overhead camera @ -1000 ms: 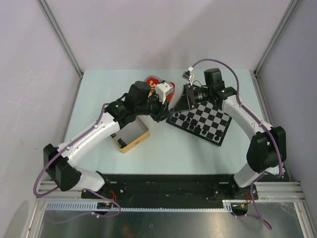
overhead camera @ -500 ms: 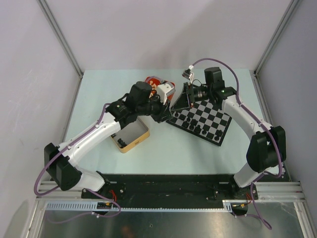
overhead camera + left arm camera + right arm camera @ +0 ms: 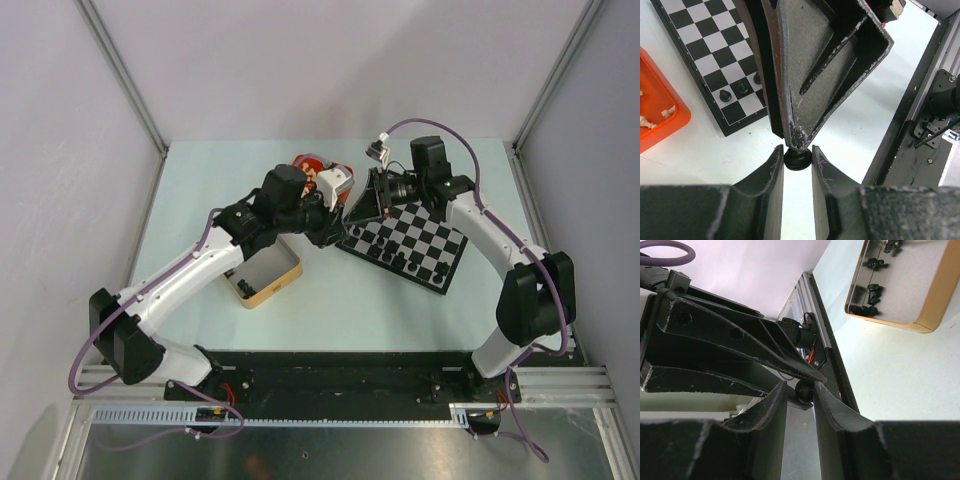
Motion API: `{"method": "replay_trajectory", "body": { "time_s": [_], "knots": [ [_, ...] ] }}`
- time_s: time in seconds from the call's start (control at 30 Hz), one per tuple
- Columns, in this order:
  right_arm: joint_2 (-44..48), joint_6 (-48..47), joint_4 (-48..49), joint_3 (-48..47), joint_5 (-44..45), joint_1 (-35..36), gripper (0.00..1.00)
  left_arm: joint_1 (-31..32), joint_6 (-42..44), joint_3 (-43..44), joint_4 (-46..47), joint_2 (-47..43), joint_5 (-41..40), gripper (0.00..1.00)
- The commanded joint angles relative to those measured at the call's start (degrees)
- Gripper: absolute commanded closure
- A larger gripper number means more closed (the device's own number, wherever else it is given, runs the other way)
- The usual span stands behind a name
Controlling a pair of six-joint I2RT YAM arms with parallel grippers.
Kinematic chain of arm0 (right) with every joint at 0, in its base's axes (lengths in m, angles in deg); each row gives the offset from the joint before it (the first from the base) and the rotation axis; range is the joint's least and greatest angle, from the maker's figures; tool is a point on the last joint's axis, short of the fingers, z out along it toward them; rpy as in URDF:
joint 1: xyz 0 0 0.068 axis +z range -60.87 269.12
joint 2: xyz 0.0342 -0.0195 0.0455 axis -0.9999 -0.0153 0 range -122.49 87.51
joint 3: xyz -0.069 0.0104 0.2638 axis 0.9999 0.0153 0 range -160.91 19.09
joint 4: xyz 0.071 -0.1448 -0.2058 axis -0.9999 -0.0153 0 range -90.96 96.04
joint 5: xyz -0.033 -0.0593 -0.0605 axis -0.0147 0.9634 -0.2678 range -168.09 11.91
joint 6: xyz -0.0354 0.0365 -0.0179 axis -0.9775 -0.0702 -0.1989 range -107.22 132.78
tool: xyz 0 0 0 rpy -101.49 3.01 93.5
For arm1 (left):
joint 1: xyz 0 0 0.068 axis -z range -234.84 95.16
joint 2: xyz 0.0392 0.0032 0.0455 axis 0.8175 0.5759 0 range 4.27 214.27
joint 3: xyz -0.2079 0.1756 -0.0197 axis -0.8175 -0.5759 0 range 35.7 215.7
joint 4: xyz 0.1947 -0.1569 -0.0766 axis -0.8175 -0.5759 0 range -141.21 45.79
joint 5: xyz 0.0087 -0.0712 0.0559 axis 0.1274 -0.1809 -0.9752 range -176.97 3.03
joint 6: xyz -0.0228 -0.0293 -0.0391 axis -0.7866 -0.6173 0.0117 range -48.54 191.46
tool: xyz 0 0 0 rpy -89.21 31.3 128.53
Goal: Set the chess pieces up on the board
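Observation:
My left gripper is shut on the round base of a black chess piece, held in the air beside the board's left corner. My right gripper reaches in from the other side. Its jaws stand narrowly apart around the piece's top, with a gap on one side. In the top view the two grippers meet tip to tip, left and right, and hide the piece. Several black pieces stand along the board's near edge.
A tan tin under the left arm holds several black pieces. A red tray with cream pieces lies behind the grippers. The black base rail runs along the table's near edge.
The left gripper has shifted slightly towards the right gripper. The two have stayed tip to tip over the last half second.

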Motion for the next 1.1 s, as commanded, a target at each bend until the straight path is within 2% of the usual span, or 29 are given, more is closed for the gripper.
{"method": "replay_trajectory", "body": {
  "time_s": [0.0, 0.13, 0.3, 0.4, 0.43, 0.5, 0.53, 0.6, 0.63, 0.67, 0.7, 0.73, 0.8, 0.9, 1.07],
  "knots": [
    [-0.33, 0.32, 0.15, -0.17, -1.23, 0.78, 0.68, 0.37, 0.89, 1.43, 2.39, -1.89, 0.40, 0.82],
    [-0.24, -0.38, -0.55, -0.17, -0.88, 1.05, 0.69, 0.37, -0.52, 1.16, 2.57, -1.98, 0.23, 0.82],
    [0.11, -1.34, -0.64, -0.17, -0.44, 1.05, 0.84, 0.37, -0.78, 0.81, 2.74, -2.24, -0.30, 0.78],
    [0.90, -2.66, -0.81, -0.25, 0.70, 0.70, 0.88, 0.37, -1.57, 0.20, 2.92, -3.21, -1.79, 0.62],
    [1.51, -4.23, -1.42, -0.25, 1.14, 0.52, 0.88, 0.37, -2.27, -0.06, 3.01, -3.82, -3.53, 0.50],
    [2.22, -6.17, -2.39, -0.25, 2.72, -0.62, 0.89, 0.28, -2.54, -1.38, 3.10, -5.84, -5.65, 0.36],
    [2.48, -8.27, -3.62, -0.25, 3.16, -1.32, 0.89, 0.19, -2.71, -2.08, 3.18, -6.72, -7.66, 0.23],
    [3.89, -11.88, -5.64, -0.25, 6.06, -2.99, 0.89, -0.51, -3.07, -4.28, 3.80, -9.62, -9.52, 0.10],
    [4.59, -13.90, -8.52, -0.25, 7.29, -3.34, 0.89, -1.03, -3.16, -6.03, 4.06, -10.76, -10.75, 0.07],
    [5.99, -20.01, -10.38, -0.25, 8.86, -3.61, 0.89, -1.56, -3.33, -7.09, 4.41, -12.16, -11.19, 0.03],
    [6.87, -23.20, -12.57, -0.25, 13.49, -3.52, 0.89, -2.70, -4.38, -8.14, 5.54, -14.61, -11.98, 0.00],
    [7.66, -27.50, -17.38, -0.08, 16.23, -3.26, 0.89, -3.49, -5.17, -10.24, 5.90, -16.03, -12.69, 0.00],
    [10.99, -35.52, -19.79, 1.41, 24.73, -2.21, 0.89, -6.64, -7.97, -12.19, 6.70, -19.36, -14.62, 0.00],
    [15.56, -39.56, -19.62, 6.50, 31.00, -2.73, 0.88, -12.70, -10.97, -15.88, 6.96, -22.01, -11.65, 0.00],
    [19.97, -45.46, -22.17, 11.95, 39.54, -4.92, 0.87, -15.19, -12.65, -20.89, 7.05, -25.18, -12.51, 0.00]
  ]
}}
